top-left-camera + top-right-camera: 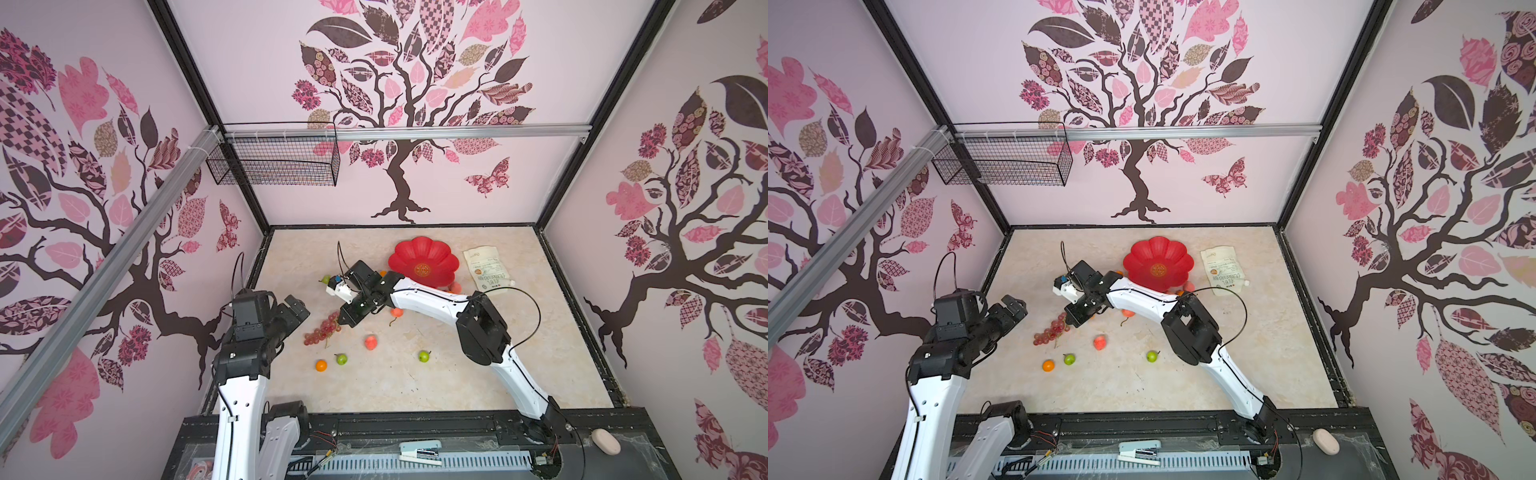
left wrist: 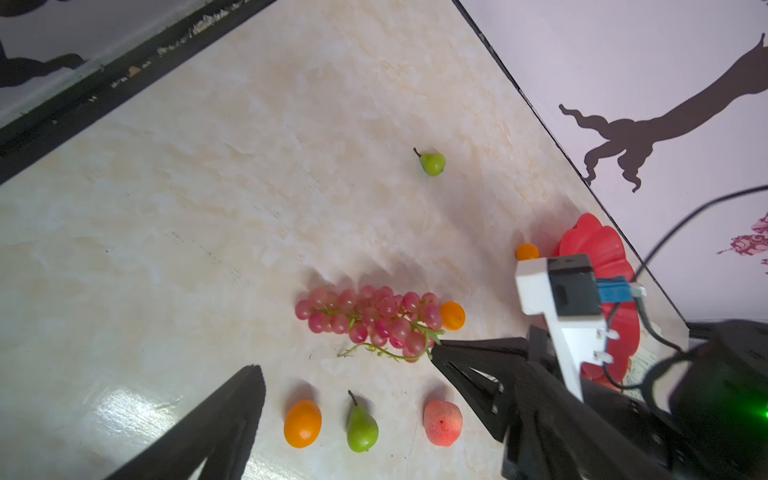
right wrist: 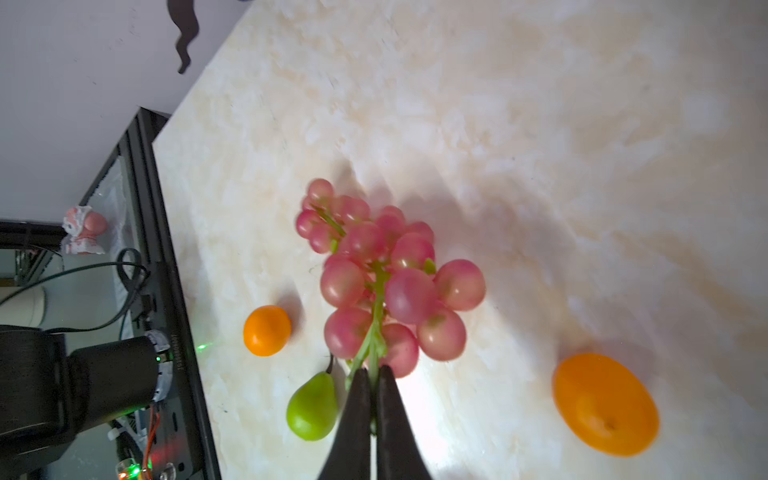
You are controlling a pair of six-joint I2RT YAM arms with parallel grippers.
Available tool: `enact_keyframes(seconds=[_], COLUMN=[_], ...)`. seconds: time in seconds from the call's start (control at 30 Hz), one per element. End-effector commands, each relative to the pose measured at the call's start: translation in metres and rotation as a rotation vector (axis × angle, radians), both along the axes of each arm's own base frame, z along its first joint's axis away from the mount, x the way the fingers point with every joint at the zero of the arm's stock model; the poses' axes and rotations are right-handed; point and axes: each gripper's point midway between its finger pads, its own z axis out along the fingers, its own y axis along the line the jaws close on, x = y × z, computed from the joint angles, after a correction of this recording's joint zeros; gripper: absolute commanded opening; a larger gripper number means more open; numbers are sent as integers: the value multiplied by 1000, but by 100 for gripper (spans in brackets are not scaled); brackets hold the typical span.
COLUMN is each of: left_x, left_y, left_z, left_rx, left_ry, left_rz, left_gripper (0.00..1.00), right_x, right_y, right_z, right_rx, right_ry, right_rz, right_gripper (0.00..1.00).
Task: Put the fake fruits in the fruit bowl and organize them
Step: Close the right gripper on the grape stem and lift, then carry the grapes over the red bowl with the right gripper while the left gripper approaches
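The right hand is pinched shut on the thin green stem of the grape bunch, left of centre in both top views and well apart from the fruit bowl above. That stem could slip, or the bunch could swing and knock the pear. The left hand hangs wide and empty.

We see our right tool reach across the middle of the table, its tip touching the upper end of the grape bunch. Our left tool hangs just beside the bunch, jaws apart. A peach, an orange and a green pear lie nearer us, with a second pear to the right. The red fruit bowl stands behind.
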Motion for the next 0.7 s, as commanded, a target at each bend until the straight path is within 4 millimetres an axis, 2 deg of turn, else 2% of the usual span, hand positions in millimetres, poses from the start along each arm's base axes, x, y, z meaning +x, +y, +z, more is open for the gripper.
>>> enact_keyframes(seconds=[0.0,0.07,0.17,0.37,0.5,0.67], left_x=[2,5,13,31,40,47], left_y=[10,5,-15,-47,-60,-81], left_z=[24,26,34,55,62,64], left_rx=[45,47,26,-72,-122,-110], left_ry=[-61,-77,-113,-218,-265,-287], left_rz=[43,0,-137,-314,-365,-444], left_gripper=[98,98,98,98,99,98], right_x=[6,7,9,23,34,54], right_y=[6,6,3,-17,-40,-77], right_z=[90,102,113,146,163,173], right_rx=[143,153,153,180,196,210], right_ry=[-95,-107,-127,-182,-189,-194], right_rz=[-15,-19,-32,-113,-166,-272], right_gripper=[0,0,0,0,0,0])
